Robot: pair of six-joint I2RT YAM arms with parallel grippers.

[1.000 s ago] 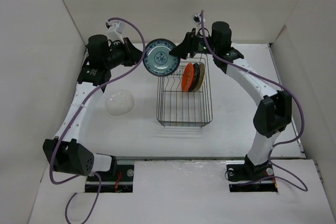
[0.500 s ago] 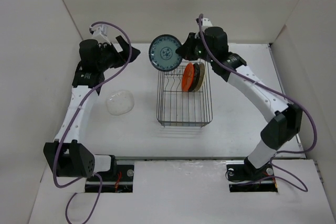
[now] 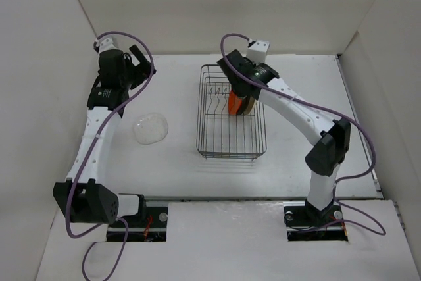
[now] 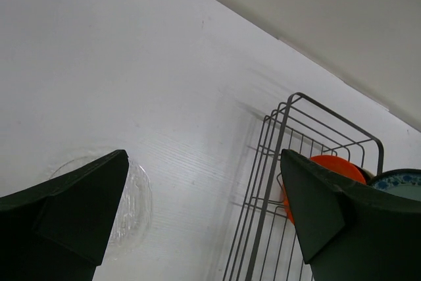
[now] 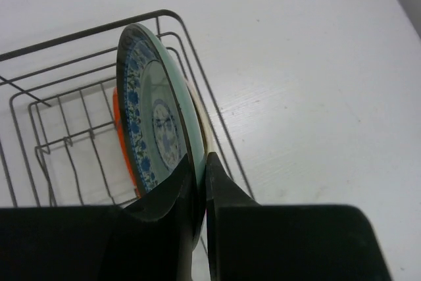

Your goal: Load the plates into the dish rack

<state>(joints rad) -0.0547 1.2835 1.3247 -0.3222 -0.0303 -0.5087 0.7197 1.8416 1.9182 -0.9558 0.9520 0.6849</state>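
A: Above: our left gripper [image 3: 139, 57] gapes empty, left of the rack [image 3: 231, 156], and the glass plate [image 3: 151, 128] lies there too.

B: Left wrist agrees. Right wrist: our right gripper [image 5: 200, 162] pinches the teal plate [image 5: 158, 116] upright over the rack. We reckon we're slotting it; next, lower until seated, then release.

The dark wire dish rack [image 3: 230, 156] sits near the table [image 3: 296, 162]'s far edge, an orange plate [image 3: 234, 102] upright inside, the teal-patterned plate [image 5: 158, 123] on edge beside it. The clear glass plate [image 3: 151, 128] lies flat to its left.
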